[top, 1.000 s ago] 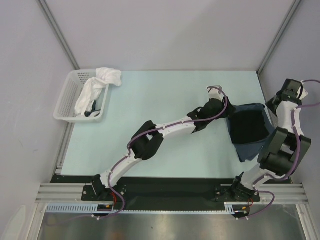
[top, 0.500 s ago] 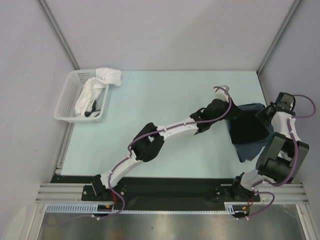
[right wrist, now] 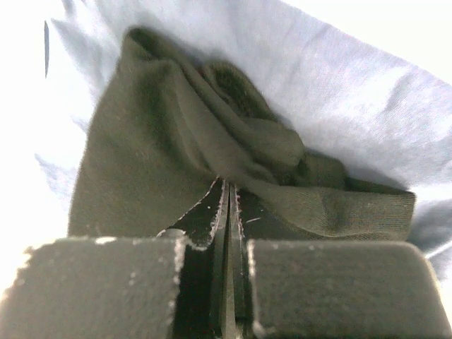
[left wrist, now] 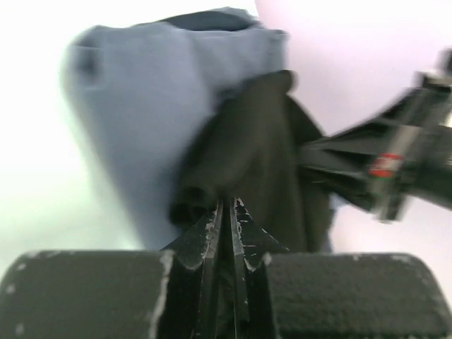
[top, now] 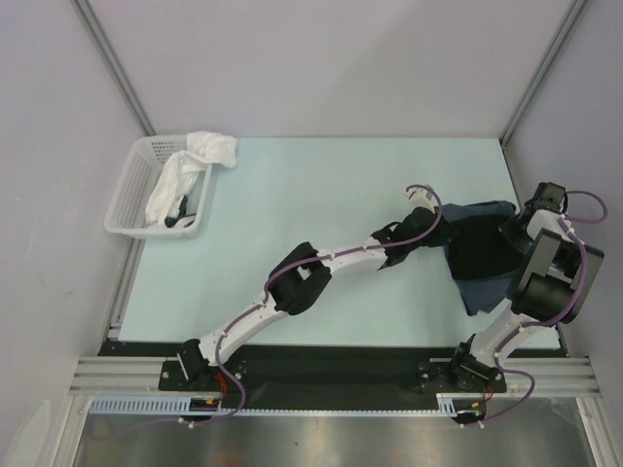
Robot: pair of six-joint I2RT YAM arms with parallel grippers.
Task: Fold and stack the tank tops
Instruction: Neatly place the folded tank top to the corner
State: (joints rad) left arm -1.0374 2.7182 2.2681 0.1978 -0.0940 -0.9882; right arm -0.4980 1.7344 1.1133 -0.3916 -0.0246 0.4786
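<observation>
On your pale green table [top: 321,185], at its far left corner, you have a white lattice basket [top: 127,199]. A white cloth [top: 190,161] is heaped in it, one end draped over the far right rim. Something small and dark [top: 178,212] lies inside at the near end, too small to identify. Grey walls [top: 321,58] enclose the table.

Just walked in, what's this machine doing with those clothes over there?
The robot is folding clothes. At the right side of the pale green table, a plain black cloth tank top lies on a slate-blue cloth tank top. The left hand and the right hand are each pinched shut on the black fabric, from opposite sides. A white plastic lattice basket holding a white cloth sits at the far left.
</observation>
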